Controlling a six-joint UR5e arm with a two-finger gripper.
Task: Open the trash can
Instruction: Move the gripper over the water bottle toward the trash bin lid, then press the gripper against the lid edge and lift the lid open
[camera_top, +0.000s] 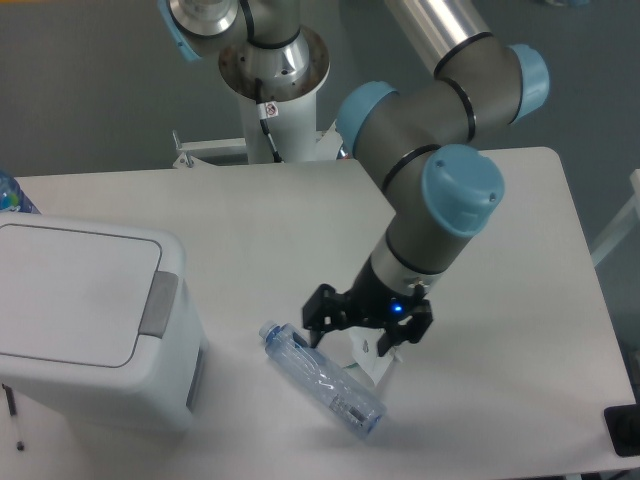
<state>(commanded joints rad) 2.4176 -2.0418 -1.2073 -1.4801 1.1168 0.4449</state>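
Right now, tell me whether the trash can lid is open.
No, the trash can lid lies flat and shut; the tool is over by the bottle.

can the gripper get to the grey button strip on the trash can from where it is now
Probably yes. The open gripper hangs above the clear bottle, and the bare table between it and the trash can's grey button strip holds nothing tall.

White table (250, 215) with several things on top.
Big white trash can (85, 325) at the near left, lid shut; clear bottle (322, 379) lying flat near the middle; small paper tag (372, 362) just beside the bottle.
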